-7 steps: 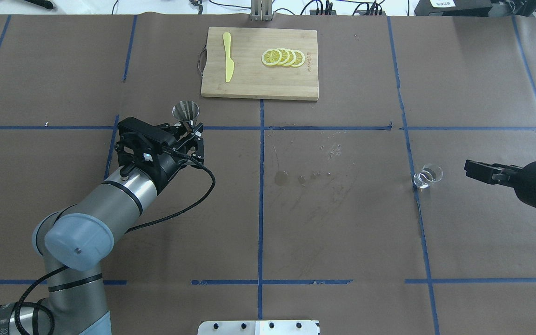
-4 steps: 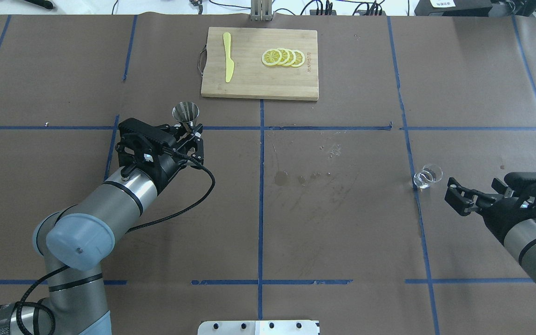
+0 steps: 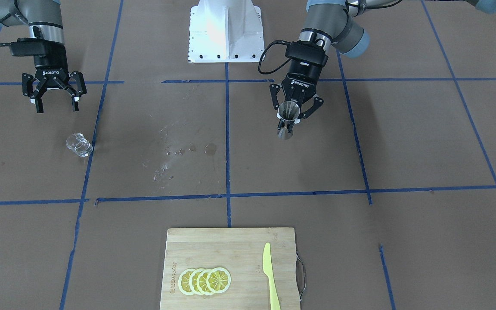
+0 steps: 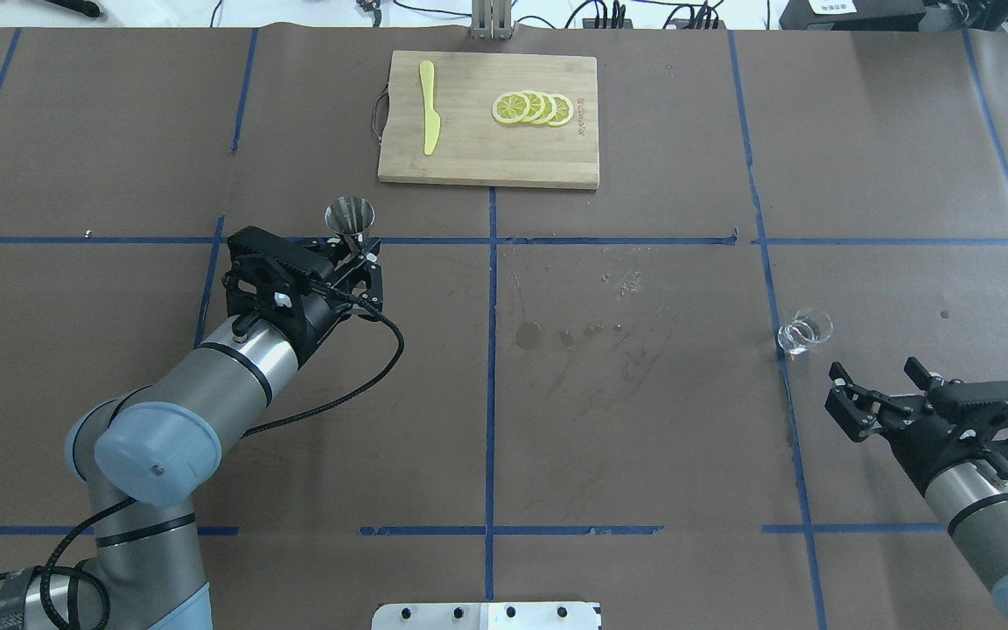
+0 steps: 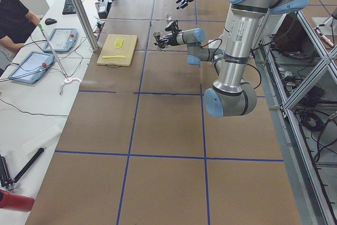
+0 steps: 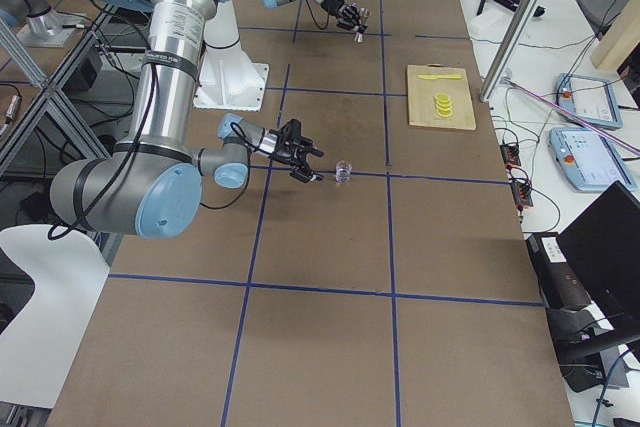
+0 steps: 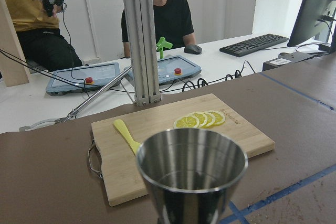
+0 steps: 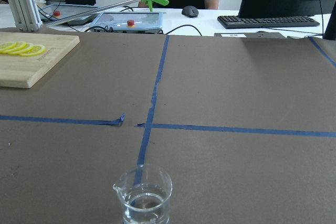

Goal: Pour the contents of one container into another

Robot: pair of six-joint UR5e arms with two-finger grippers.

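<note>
Front view: the left gripper (image 3: 288, 124) is clamped on the upright jigger (image 3: 288, 113), robot-side of the board (image 3: 239, 254). The right gripper (image 3: 57, 107), fingers spread, hangs near the glass (image 3: 78, 145) without touching it. Overhead: the jigger is near the board's handle corner, and the glass is well right of the board, at a tape line (image 4: 744, 131). Left wrist: the jigger's mouth fills the foreground, the board behind it. Right wrist: the glass, holding a little clear liquid, stands just ahead, the board far left.

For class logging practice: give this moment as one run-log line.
left gripper: shut on jigger | right gripper: open, near glass cup | pour: pending
</note>
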